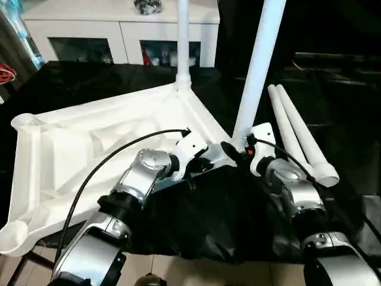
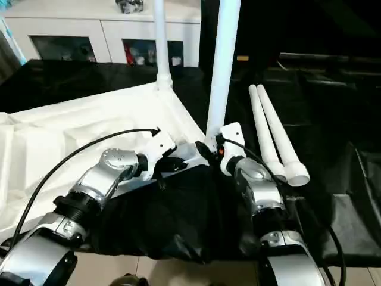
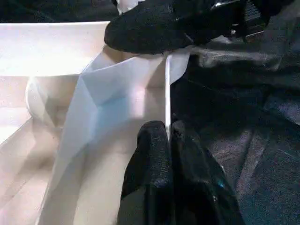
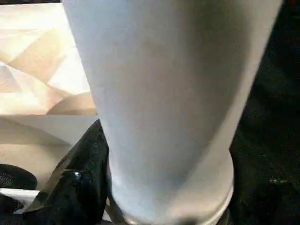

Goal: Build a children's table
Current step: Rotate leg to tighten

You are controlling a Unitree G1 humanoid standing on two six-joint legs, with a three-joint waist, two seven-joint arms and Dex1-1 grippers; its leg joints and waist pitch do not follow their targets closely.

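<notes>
No writing or label could be read anywhere. The white table top [image 1: 107, 143] lay upside down on a black cloth [image 1: 202, 220], its raised rim upward. One leg [image 1: 183, 42] stood upright in the far corner socket, and a second leg [image 1: 259, 65] stood tilted at the near right corner. Two spare legs [image 1: 297, 134] lay side by side on the cloth to the right. The left gripper [image 3: 168, 136] had its black fingers pinched shut on the thin rim of the top, just beside that corner. The right gripper [image 1: 235, 152] sat at the base of the tilted leg (its jaws stood apart around the leg, though contact was unclear). A white cabinet [image 1: 119, 36] with glass doors stood behind, its contents indistinct.
</notes>
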